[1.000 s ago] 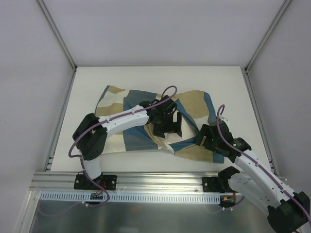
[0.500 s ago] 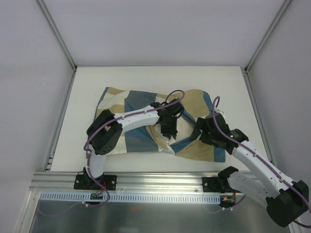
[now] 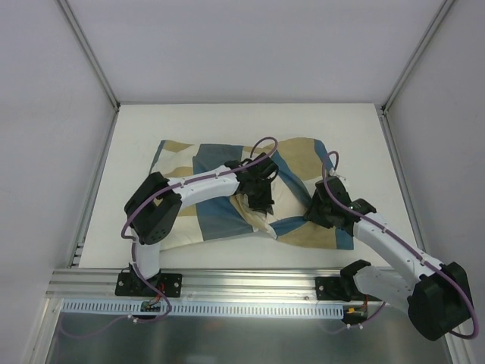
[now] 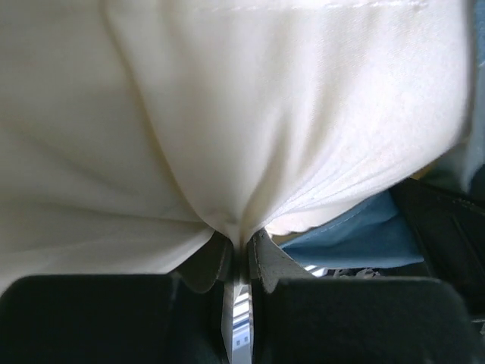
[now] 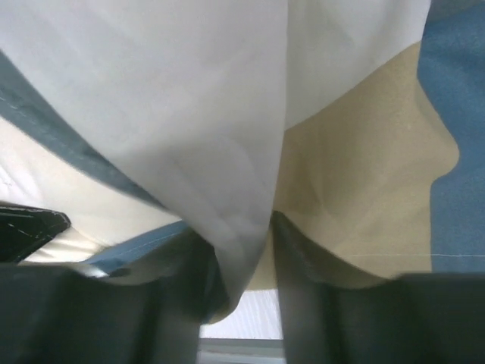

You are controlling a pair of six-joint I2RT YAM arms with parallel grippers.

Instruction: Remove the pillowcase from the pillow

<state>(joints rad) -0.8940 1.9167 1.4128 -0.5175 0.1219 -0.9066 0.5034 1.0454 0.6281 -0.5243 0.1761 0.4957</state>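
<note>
Top external view: pillowcase (image 3: 216, 220) spans centre frame, pillow (image 3: 286, 203) showing at its 4 o'clock side. Left gripper (image 3: 260, 199) is clamped on pillow cloth; right gripper (image 3: 319, 210) is closing on the pillowcase. Anchor the pillowcase and draw the pillow out steadily, avoiding slippage.

Cannot see most of the pillow (image 3: 286, 205), buried inside the pillowcase (image 3: 216, 220); cropped at every edge in both wrist views

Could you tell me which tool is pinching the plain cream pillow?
The left tool: its fold is plain cream pillow, whereas the right tool is closing on the checked pillowcase.
</note>
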